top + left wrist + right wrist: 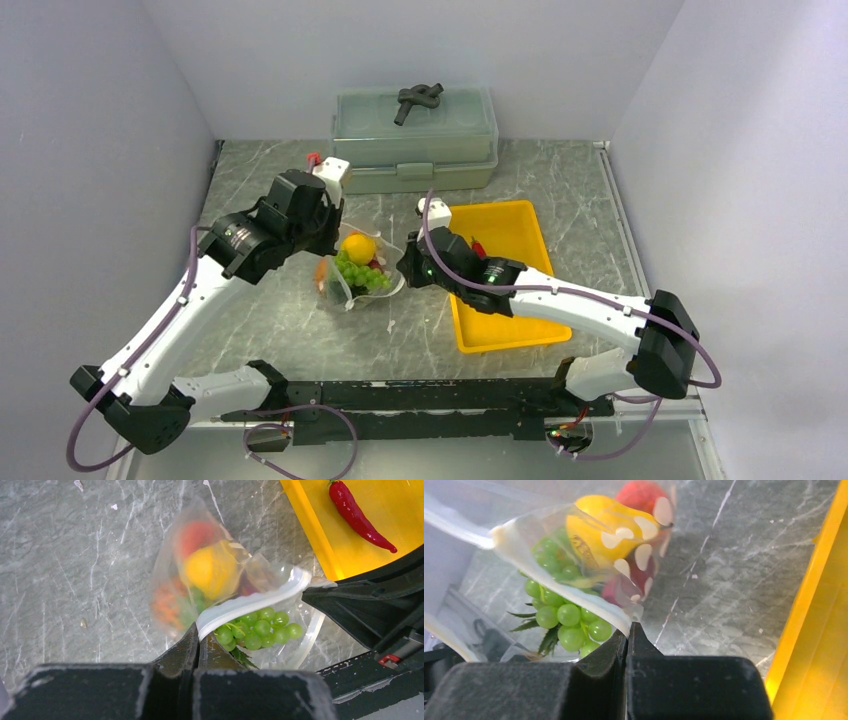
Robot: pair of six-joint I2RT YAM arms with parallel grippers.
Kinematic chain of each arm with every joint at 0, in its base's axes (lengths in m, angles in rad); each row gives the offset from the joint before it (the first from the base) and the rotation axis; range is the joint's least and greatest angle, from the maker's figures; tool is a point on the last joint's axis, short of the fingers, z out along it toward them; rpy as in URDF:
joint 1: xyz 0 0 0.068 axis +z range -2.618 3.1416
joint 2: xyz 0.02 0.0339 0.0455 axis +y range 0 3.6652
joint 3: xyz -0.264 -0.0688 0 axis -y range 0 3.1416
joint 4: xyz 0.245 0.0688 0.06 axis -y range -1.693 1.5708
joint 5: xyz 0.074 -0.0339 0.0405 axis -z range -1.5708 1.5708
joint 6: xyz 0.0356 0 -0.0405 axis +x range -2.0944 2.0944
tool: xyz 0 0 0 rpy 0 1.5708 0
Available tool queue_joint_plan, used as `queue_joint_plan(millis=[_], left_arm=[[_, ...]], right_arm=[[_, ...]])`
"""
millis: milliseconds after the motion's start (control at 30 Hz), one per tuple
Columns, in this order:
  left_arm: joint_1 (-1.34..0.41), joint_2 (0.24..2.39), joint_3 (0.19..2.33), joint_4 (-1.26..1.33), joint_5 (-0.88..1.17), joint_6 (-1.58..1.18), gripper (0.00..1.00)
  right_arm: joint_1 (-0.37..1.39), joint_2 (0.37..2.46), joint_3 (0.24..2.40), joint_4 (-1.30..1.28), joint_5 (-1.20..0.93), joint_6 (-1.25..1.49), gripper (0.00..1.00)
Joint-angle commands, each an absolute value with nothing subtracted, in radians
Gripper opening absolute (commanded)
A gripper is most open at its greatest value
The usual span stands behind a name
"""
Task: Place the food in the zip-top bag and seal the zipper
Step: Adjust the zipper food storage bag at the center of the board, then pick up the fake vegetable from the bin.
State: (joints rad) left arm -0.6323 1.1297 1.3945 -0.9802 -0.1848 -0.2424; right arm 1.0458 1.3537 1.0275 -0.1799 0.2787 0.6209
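The clear zip-top bag [352, 290] hangs between my two grippers over the table's middle, mouth open. Inside it are a yellow lemon [358, 246], green grapes [260, 628], a red-pink fruit [640, 494] and something orange [165, 605], blurred. The whitish zipper [250, 602] runs along the mouth. My left gripper [200, 636] is shut on the left end of one zipper strip. The right gripper [629, 629] is shut on the rim strip [599, 607] at the bag's other side. A red chili [360, 517] lies in the yellow tray [510, 330].
A grey-green lidded box [415, 150] stands at the back with a dark object [418, 100] on its lid. The yellow tray lies right of the bag, under the right arm. Walls close in the table on the left, back and right.
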Motion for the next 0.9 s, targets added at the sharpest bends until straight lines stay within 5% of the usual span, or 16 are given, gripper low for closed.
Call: queue_joint_plan(millis=[0,133,300,467,867], left_arm=[[-0.634,1.091,1.38,-0.956,-0.167,-0.258,0.0],[-0.634,1.088,1.337,-0.922,-0.138,-0.258,0.0],[-0.633,1.095,1.296,-0.884,-0.123,-0.255,0.0],[-0.634,1.091,1.265,-0.857,-0.122,-0.246,0.0],[-0.633,1.059,1.224,-0.826,-0.123,-0.223,0.0]], right_arm=[[1.042,1.303,0.997,-0.195,0.276,0.634,0.0],[1.042,1.284,0.992,-0.223,0.26,0.624,0.08],[1.042,1.237,1.007,-0.285,0.278,0.603,0.41],[1.042,1.183,1.04,-0.393,0.328,0.569,0.59],[0.994,1.065,1.044,-0.706,0.58,0.577,0.64]])
